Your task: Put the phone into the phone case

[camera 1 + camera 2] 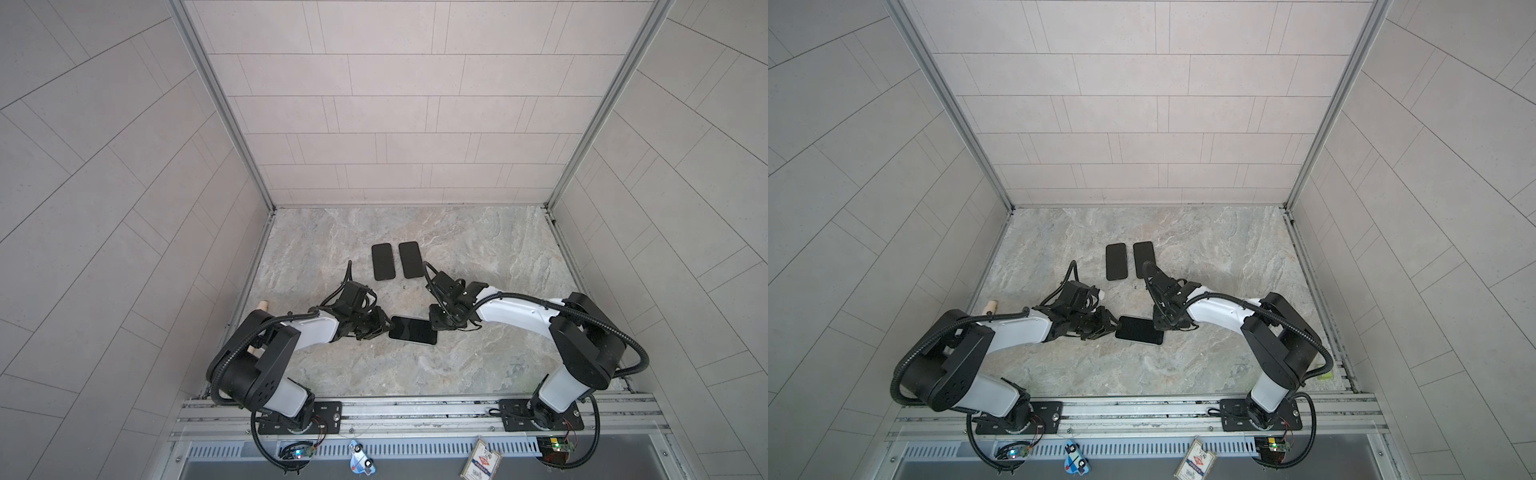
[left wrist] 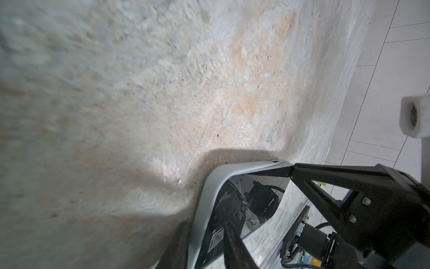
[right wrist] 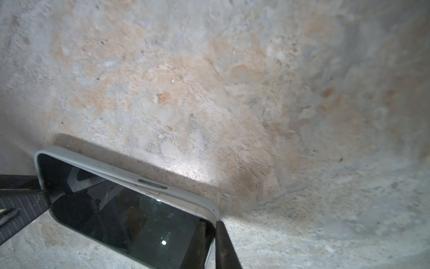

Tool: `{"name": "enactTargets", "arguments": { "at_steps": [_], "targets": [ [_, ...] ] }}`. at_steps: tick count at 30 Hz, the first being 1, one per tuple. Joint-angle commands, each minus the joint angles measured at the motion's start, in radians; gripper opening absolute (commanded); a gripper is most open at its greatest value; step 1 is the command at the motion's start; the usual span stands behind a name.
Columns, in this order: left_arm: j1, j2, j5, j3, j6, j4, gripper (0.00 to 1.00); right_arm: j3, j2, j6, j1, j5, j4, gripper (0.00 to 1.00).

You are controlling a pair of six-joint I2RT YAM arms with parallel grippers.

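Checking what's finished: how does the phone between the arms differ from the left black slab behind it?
The phone has a glossy screen in a pale case; the slab is matte black all over. The phone lies crosswise, the slab lengthwise. The left end effector and right end effector pinch the phone's ends; the slab lies untouched. Both are flat rounded rectangles.

We find the black rectangular phone (image 3: 130, 223) glossy, mirror-like glass; its pale-grey phone case (image 3: 100, 170) smooth, matt; the mottled grey-beige stone tabletop (image 3: 209, 93) rough.
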Motion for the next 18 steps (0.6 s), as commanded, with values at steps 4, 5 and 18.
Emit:
{"name": "enactTargets", "arguments": {
  "at_steps": [4, 5, 18],
  "targets": [
    [-0.004, 0.009, 0.009, 0.017, 0.004, 0.003, 0.32, -0.017, 0.061, 0.014, 0.011, 0.005, 0.015, 0.13],
    [-0.005, 0.011, 0.008, 0.017, 0.003, 0.002, 0.32, -0.018, 0.062, 0.014, 0.01, 0.003, 0.016, 0.13],
    [-0.005, 0.009, 0.009, 0.017, 0.004, 0.002, 0.32, -0.006, 0.103, 0.009, 0.018, 0.013, -0.003, 0.13]
  ]
}}
